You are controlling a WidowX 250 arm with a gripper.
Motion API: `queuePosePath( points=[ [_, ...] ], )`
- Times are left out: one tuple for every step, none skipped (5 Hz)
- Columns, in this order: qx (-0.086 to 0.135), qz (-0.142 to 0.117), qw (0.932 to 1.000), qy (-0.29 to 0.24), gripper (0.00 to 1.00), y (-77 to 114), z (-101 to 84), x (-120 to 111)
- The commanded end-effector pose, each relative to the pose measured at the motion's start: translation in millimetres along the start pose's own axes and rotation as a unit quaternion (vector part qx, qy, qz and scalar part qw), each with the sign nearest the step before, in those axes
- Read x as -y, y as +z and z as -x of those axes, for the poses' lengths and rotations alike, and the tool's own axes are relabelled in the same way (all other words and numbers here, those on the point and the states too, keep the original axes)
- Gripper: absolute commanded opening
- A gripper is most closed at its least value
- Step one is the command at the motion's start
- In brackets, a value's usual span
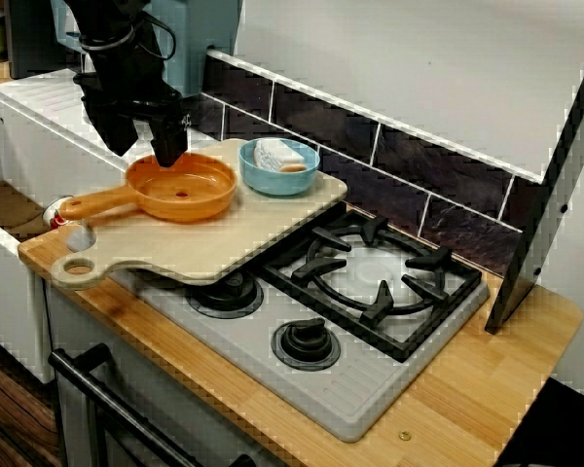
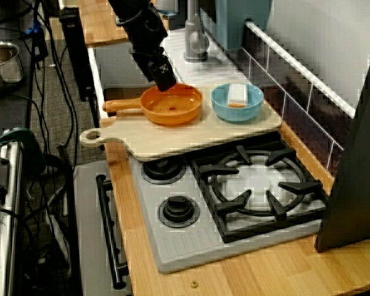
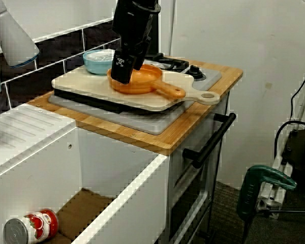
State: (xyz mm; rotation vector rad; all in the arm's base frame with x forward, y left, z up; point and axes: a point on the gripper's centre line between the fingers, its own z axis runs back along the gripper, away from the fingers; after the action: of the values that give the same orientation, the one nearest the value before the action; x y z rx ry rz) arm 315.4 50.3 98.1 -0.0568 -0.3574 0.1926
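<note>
Jaws: here I am, low over the back rim of the pan [image 1: 185,193]. From the stove's front you can see two dark prongs with a gap between them, so I'm spread open and holding nothing. One prong tip is right at the rim.
Pan: orange, round, shallow and glossy. It sits on the cutting board [image 1: 209,251], and its long handle [image 1: 92,205] points towards the counter's front edge.
In the way: a blue bowl [image 1: 273,181] sits just beside the pan on the same board, with something white and a bit of orange inside. That side is tight.
Behind me: my own dark arm [image 2: 142,28] rises there, and past it a metal tap [image 2: 196,38] and a wall of dark glossy tiles [image 1: 419,170].
Board: pale smooth wood with a holed grip at the near end. It lies half on the grey stove [image 1: 370,384] and hides part of a small burner.
Edges: the board's grip end reaches the lip of the wooden counter [image 1: 482,389]. Below it, seen from the sink side, a black oven bar [image 3: 209,138] juts out.
Open room: the bare near half of the board, and beyond it the black ridged grate [image 1: 370,277].
Drop-off: the white sink [image 3: 123,195] is deep, and a tomato can [image 3: 29,230] lies on its side at the bottom.
</note>
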Motion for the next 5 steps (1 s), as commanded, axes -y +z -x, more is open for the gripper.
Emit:
queuePosePath(
  points=[
    [0.0,0.0,1.0,0.0,1.0,0.0,0.0,0],
    [-0.009,0.012,0.9995,-0.026,1.0,15.5,5.5,13],
    [0.005,0.024,0.9985,-0.049,1.0,32.3,9.6,24],
    [0.008,0.029,0.9975,-0.064,1.0,36.6,9.8,34],
    [0.024,0.015,0.9964,-0.079,1.0,39.6,6.1,47]
  ],
)
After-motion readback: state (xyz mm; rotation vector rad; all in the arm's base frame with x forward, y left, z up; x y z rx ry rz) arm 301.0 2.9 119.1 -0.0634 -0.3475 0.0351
